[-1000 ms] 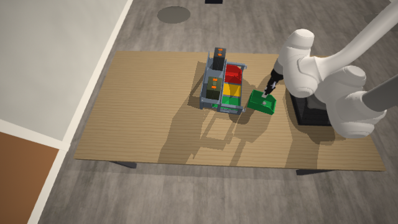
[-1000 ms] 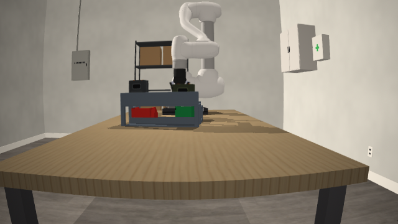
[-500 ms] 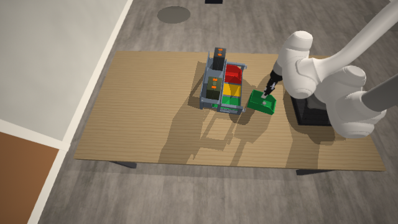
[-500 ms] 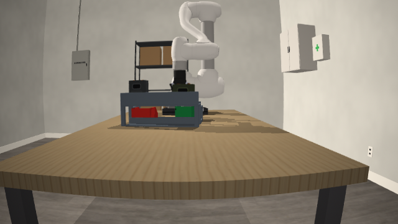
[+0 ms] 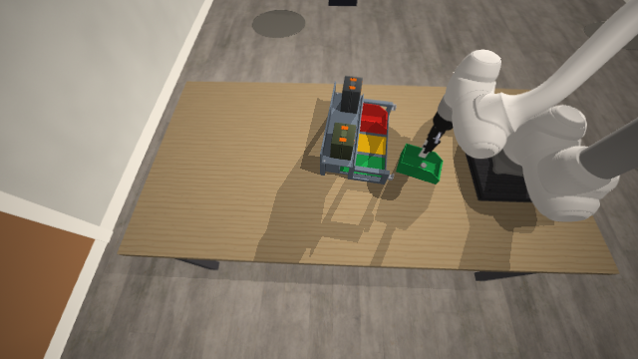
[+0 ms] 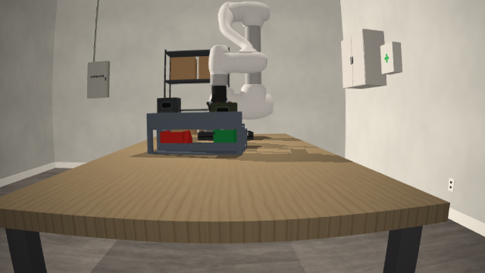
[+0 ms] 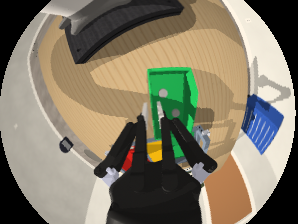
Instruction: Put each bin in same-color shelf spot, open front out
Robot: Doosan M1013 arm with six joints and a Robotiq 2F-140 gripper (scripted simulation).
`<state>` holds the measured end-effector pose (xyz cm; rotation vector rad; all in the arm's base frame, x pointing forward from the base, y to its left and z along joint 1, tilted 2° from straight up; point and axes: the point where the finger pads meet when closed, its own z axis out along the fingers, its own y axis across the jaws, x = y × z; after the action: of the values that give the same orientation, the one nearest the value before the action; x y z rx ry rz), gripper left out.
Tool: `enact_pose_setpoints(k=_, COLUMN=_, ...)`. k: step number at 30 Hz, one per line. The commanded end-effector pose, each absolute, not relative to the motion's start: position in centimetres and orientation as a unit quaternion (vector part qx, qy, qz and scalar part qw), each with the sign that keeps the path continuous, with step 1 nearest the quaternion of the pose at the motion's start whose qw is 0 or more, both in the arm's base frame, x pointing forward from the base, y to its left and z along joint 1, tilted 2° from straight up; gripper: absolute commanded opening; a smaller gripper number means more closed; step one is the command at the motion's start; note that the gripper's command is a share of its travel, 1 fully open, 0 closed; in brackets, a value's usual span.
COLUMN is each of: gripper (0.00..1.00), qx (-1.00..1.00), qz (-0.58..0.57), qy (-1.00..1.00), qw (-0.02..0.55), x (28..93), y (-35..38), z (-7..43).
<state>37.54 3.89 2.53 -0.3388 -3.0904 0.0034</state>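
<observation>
Wood table [image 5: 224, 199] holds a grey shelf [image 5: 326, 150] with red [image 5: 374, 117], yellow [image 5: 371, 145] and green [image 5: 370, 161] marks. Green bin [image 5: 420, 164] sits on the table just beside the shelf's green end, outside it. Gripper [image 5: 428, 150] reaches down into the bin, jaws narrowed; cannot tell if they grip its wall.

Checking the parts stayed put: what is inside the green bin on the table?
The green bin shows at least one small pale part on its floor. The gripper hangs over its back wall and covers some of the interior, so a full count is impossible.
</observation>
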Motion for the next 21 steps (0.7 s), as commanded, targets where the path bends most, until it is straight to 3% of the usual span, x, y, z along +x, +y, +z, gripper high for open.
enact_pose_setpoints(k=1, gripper=0.24, qx=-0.109, qz=0.001, qy=-0.994, qw=0.016, x=37.54, y=3.9, z=2.54)
enact_pose_setpoints(k=3, gripper=0.24, qx=-0.109, qz=0.001, qy=-0.994, qw=0.016, x=37.54, y=3.9, z=2.54)
enact_pose_setpoints(k=4, gripper=0.1, qx=-0.109, qz=0.001, qy=-0.994, qw=0.016, x=37.54, y=3.9, z=2.54)
enact_pose_setpoints(k=21, gripper=0.1, qx=-0.109, qz=0.001, qy=-0.994, qw=0.016, x=37.54, y=3.9, z=2.53)
